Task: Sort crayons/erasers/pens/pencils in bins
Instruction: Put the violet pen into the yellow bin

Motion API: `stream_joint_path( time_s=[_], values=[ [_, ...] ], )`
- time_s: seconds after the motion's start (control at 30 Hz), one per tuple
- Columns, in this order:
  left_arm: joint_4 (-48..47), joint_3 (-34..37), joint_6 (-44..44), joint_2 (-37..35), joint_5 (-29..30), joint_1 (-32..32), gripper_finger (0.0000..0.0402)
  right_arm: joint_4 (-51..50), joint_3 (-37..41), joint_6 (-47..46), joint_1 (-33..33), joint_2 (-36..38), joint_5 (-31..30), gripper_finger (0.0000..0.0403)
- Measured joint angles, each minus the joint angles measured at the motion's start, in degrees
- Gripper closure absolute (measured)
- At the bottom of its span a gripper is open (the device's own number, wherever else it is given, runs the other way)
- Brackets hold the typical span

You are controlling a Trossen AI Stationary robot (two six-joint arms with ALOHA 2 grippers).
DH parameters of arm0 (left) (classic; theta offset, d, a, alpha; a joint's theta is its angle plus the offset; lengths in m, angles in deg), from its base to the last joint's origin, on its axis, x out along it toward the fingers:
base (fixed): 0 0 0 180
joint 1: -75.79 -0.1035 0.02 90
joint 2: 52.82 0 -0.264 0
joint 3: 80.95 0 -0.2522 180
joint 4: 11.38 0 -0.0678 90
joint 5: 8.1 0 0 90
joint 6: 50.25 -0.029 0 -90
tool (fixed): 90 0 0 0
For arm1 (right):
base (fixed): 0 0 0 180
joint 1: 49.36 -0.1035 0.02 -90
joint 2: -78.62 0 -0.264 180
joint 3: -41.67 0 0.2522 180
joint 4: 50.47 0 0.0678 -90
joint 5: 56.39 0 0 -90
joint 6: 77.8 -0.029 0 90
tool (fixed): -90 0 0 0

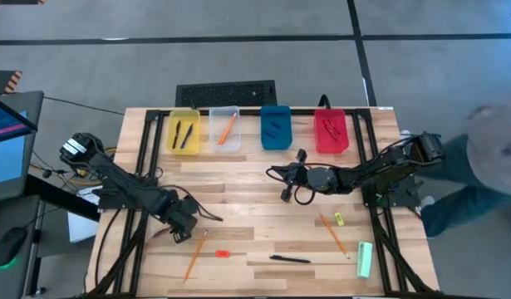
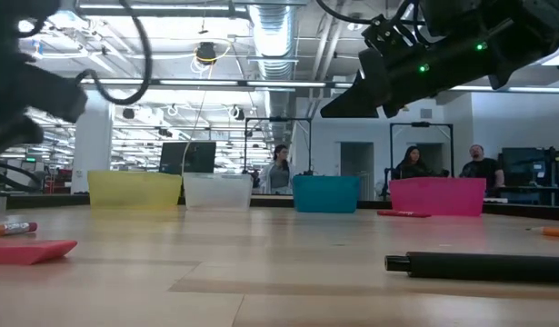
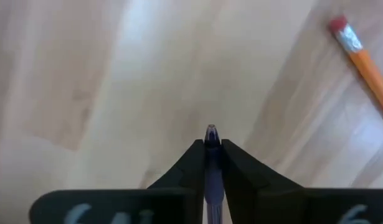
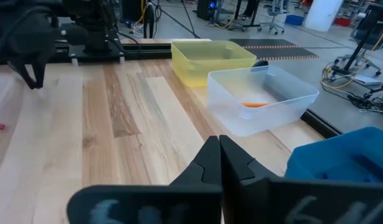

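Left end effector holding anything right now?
Yes, the left wrist view shows the left end effector shut on a slim purple pen, its tip poking out between the fingers above the table.

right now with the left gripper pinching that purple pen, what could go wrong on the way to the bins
The left gripper holds the purple pen with only its tip showing past the fingers; it might slip or twist in transit. The yellow bin, which already has pens, sits beside the clear bin holding a pencil, so a slightly off drop could mis-sort it. The right gripper hangs mid-table below the blue bin, and the arms could crowd.
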Motion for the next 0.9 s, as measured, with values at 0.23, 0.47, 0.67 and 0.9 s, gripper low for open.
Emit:
stream_joint_path(
  time_s=[0.23,0.47,0.67,0.9],
  values=[
    [-0.7,0.0,-3.6,-6.9,4.7,-5.7,0.0384,-0.3,0.0,0.0,0.0,0.0,0.0,0.0397],
    [7.1,0.0,-15.4,-14.7,12.8,-13.1,0.0383,-0.3,0.0,0.0,0.0,0.0,0.0,0.0399],
    [17.8,0.0,-27.6,-18.7,17.3,-22.1,0.0384,-0.3,0.0,0.0,0.0,0.0,0.0,0.0398],
    [19.3,-2.5,-38.7,-19.6,17.9,-38.2,0.0384,-0.9,0.0,0.0,0.0,0.0,0.0,0.0397]
  ],
)
